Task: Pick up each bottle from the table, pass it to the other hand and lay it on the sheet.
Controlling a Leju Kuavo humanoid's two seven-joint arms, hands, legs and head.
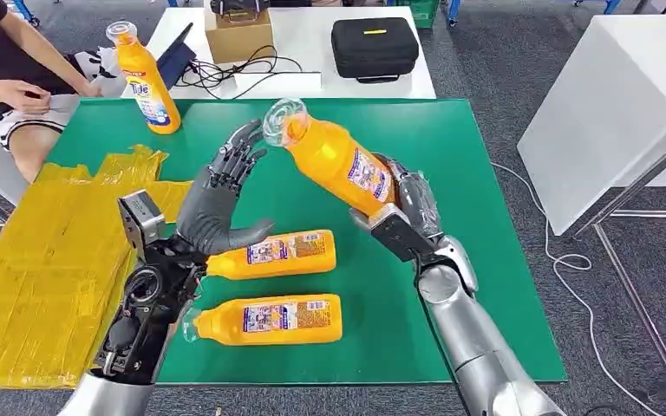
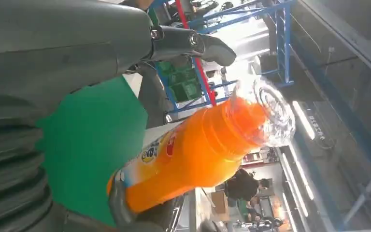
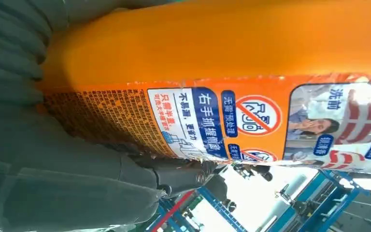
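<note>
Landmark = green table

Nearest the robot: two orange bottles lying flat on the green table, near bottle with its cap toward the yellow sheet, second bottle just behind it, parallel. Both untouched

Mid-table, in the air: right hand is clamped round the base end of the lifted bottle. Long axis tilted, clear cap up and pointing toward the left hand. Right wrist view confirms fingers wrapped on the label end

Left hand is raised, palm facing the bottle, fingers apart, holding nothing. Fingertips sit just beside the cap end, apart from it as far as the head view shows. Left wrist view sees the bottle neck from the side

Judgement: handover about to happen; left hand needs to close on the neck/upper body, since the right covers the base. Slip risk on the smooth shoulder

Far edge: a fourth bottle upright at the sheet-side far corner; a person sits beyond that corner
</note>
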